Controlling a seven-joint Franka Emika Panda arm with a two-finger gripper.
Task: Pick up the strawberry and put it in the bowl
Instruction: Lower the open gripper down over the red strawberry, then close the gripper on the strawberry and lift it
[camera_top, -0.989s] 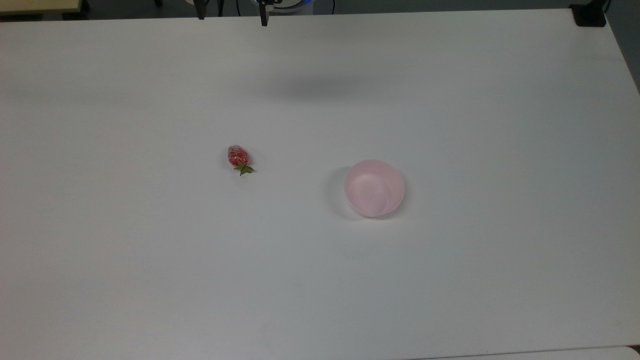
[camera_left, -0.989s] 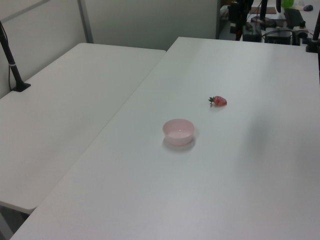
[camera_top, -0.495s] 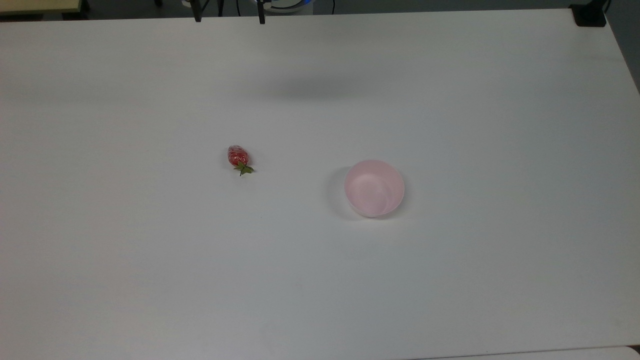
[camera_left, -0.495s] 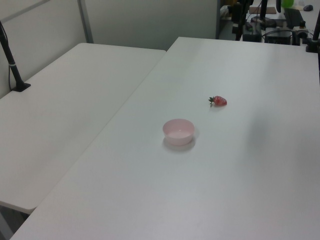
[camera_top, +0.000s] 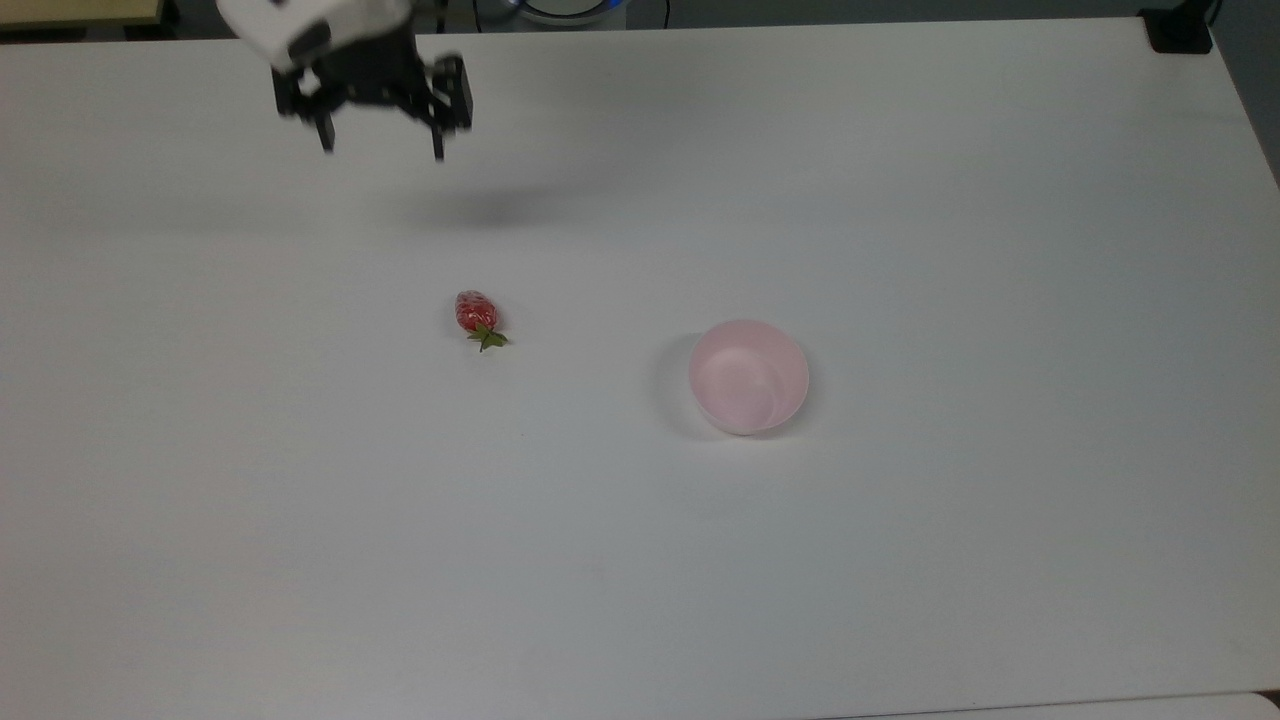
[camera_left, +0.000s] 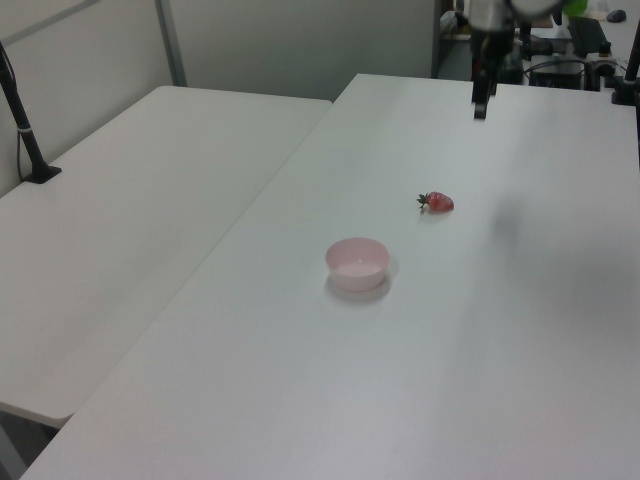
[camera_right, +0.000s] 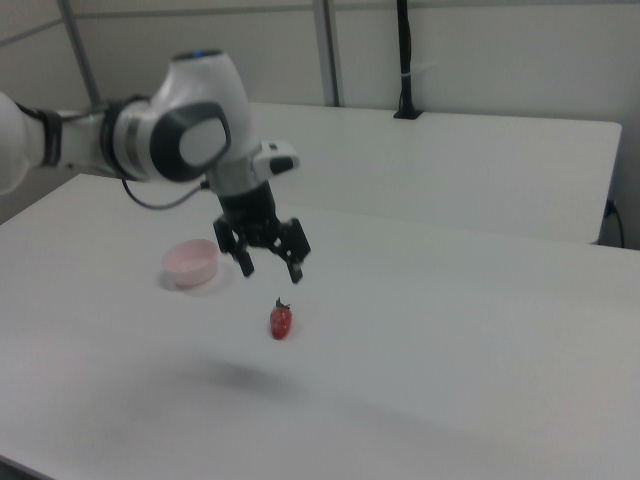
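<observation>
Open table (camera_top: 900, 200) around strawberry (camera_top: 476, 313)

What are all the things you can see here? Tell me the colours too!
strawberry: one, red with a green cap, lying on the table, in the top view left of the bowl and apart from it.
bowl: one, pale pink, upright on the table, nothing in it.
table: one, white, under both things.
second table: one, white, on the left view's left.
gripper: one, black, open and holding nothing, above the table, near the top view's upper left.
arm: one, white and grey.
</observation>
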